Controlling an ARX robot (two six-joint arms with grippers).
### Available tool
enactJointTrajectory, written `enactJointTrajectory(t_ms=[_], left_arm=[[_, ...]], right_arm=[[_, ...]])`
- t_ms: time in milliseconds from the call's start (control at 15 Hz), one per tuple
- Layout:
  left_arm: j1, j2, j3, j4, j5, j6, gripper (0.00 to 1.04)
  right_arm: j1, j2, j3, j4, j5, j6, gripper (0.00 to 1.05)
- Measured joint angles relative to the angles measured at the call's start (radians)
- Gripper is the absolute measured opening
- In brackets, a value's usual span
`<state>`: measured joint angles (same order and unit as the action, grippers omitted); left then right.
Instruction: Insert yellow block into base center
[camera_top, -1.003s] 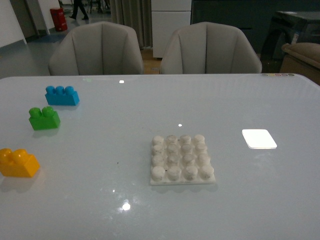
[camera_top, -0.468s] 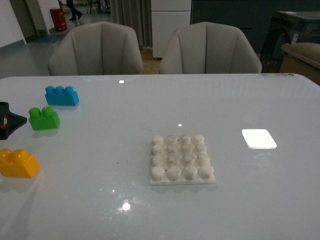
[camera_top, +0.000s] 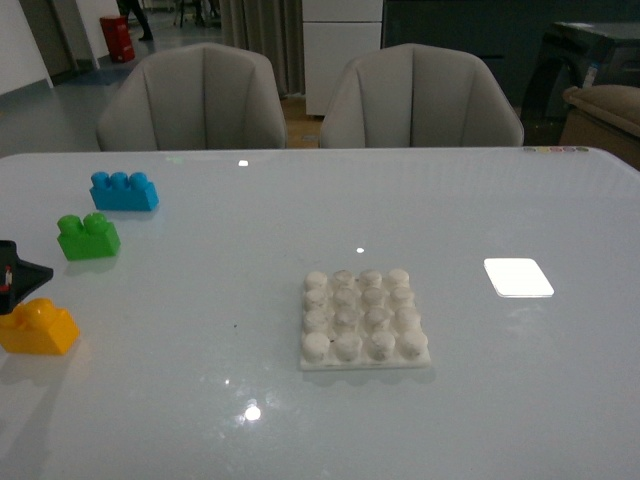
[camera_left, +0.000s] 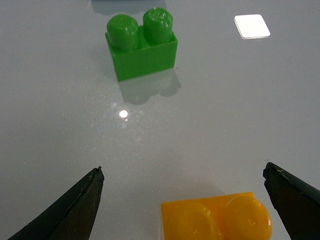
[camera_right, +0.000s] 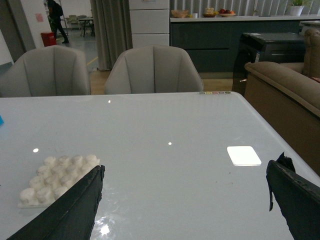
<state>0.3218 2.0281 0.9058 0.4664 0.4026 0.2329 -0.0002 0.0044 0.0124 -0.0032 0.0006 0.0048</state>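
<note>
The left gripper (camera_left: 182, 172), out of the front view a second ago, came in level with the green brick (camera_top: 88, 237) and has since dropped toward the block (camera_top: 38, 328). Its dark tip now seems to overlap the block's far stud, with the block still below the wide-spread jaws

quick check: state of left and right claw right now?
Left claw: open, holding nothing; the yellow block sits below its spread jaws, not gripped.
Right claw: open, holding nothing.
</note>
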Motion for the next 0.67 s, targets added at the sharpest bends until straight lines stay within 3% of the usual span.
enactJointTrajectory(t_ms=[267,669], left_arm=[[0.012,0.01,-0.031,0.021,0.045,-0.057,0.98],[-0.008,0.019,-0.042,0.035,0.035,-0.045,0.98]], right_arm=[[0.0,0.0,0.0,0.0,0.0,0.0,0.98],[0.0,0.0,0.0,0.0,0.0,0.0,0.98]])
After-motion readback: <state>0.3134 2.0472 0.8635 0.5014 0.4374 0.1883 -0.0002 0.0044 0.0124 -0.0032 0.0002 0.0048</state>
